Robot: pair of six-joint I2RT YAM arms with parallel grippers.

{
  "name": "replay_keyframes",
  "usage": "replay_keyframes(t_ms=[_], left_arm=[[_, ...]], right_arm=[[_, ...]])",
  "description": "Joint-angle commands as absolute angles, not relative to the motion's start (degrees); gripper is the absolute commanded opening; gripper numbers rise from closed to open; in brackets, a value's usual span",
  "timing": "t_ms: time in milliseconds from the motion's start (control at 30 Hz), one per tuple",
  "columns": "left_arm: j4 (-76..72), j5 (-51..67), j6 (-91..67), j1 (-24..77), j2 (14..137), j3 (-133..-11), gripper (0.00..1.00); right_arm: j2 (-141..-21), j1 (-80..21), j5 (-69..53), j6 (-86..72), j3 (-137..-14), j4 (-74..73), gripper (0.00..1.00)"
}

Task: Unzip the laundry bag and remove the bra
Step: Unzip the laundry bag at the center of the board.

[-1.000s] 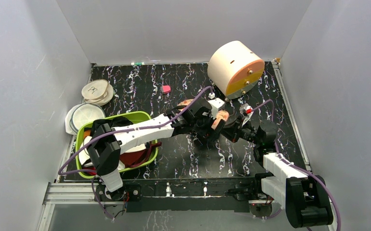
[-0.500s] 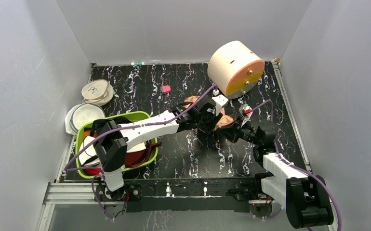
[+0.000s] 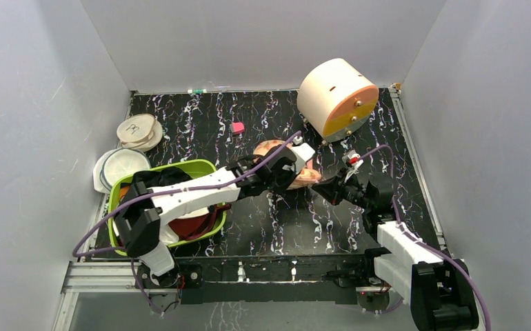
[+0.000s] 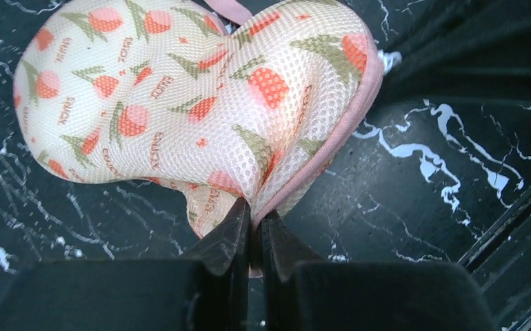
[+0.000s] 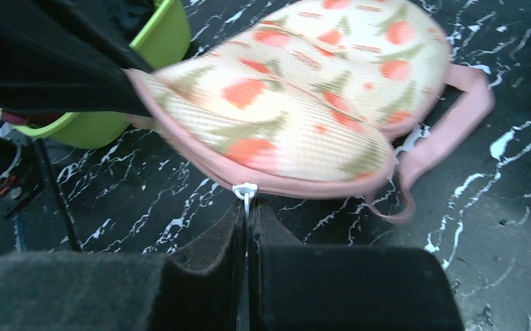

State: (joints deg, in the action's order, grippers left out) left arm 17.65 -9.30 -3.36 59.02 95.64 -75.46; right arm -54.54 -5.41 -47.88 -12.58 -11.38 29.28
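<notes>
The laundry bag [image 3: 276, 150] is a peach mesh pouch with red and green prints and a pink zipper edge, lying mid-table. In the left wrist view the laundry bag [image 4: 180, 96] fills the upper frame, and my left gripper [image 4: 254, 219] is shut on its pink-edged rim. In the right wrist view the laundry bag [image 5: 304, 103] lies just ahead, and my right gripper [image 5: 247, 210] is shut on the white zipper pull [image 5: 245, 192] at its near edge. From above, my left gripper [image 3: 294, 167] and right gripper [image 3: 320, 185] meet at the bag. The bra is hidden.
A lime-green basin [image 3: 203, 167] with dark garments stands at the left, seen also as the basin [image 5: 121, 117] in the right wrist view. White lids [image 3: 137, 130] lie far left. A round cream drum [image 3: 336, 97] stands at the back right. A small pink cube [image 3: 237, 127] sits behind the bag.
My left gripper has closed from wide open onto the bag's rim, and the left arm has shifted slightly back and left. The right gripper stays shut on the zipper pull.
</notes>
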Motion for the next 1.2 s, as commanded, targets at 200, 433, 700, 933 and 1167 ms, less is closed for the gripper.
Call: replay_keyframes(t_ms=[200,433,700,933,1167], left_arm=[[13.9,-16.5,-4.4,57.7,83.3,-63.4,0.0],[15.8,-15.4,-8.0,55.9,84.0,-60.5,0.22],[17.0,-5.0,-5.0,55.8,82.2,-66.9,0.77],[16.3,0.5,-6.3,55.9,87.3,-74.3,0.88],[19.8,3.3,-6.7,55.9,95.4,-80.6,0.85]], right_arm=[[-58.6,-4.1,-40.9,-10.4,-16.1,24.9,0.0],[-62.5,-3.9,-49.7,-14.0,-17.8,31.4,0.0],[-65.8,-8.1,-60.2,-15.0,-19.2,34.2,0.0],[-65.2,-12.5,-58.0,-14.9,-19.2,34.8,0.0],[-64.9,-14.0,-56.7,-15.8,-18.8,36.0,0.0]])
